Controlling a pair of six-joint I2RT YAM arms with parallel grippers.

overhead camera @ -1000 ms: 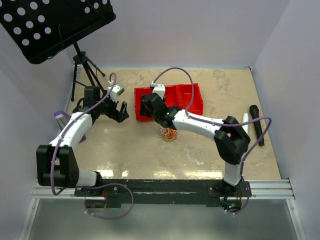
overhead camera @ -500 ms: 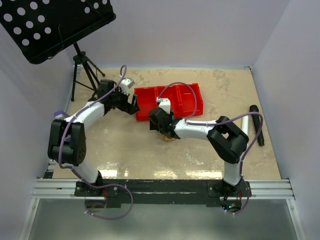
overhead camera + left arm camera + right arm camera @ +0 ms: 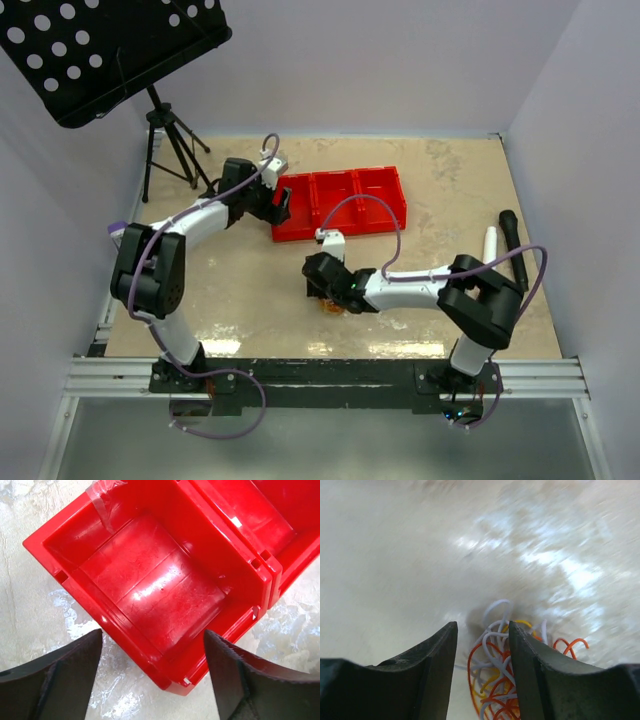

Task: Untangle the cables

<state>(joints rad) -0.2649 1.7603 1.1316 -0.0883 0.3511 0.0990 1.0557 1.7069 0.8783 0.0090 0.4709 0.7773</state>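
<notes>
The cables (image 3: 330, 303) are a small tangle of orange, white and yellow cords on the beige table, near the front middle. In the right wrist view the cables (image 3: 500, 675) sit between my right gripper's (image 3: 482, 630) fingers, which are partly open around the bundle. The table behind is blurred while the cords stay sharp. My right gripper (image 3: 322, 290) is low over the tangle. My left gripper (image 3: 283, 203) is open and empty, hovering over the left end of the red bin (image 3: 340, 228). In the left wrist view the left gripper (image 3: 152, 640) straddles the empty left compartment's corner (image 3: 165, 680).
The red bin has three empty compartments. A black music stand (image 3: 110, 50) on a tripod (image 3: 165, 140) stands at the back left. A black stick (image 3: 513, 250) and a white tube (image 3: 490, 243) lie at the right. A purple object (image 3: 120, 230) lies at the left edge.
My right gripper has pulled the tangle from beside the bin toward the front of the table. My left gripper has moved right, from the bare table to the bin's left end.
</notes>
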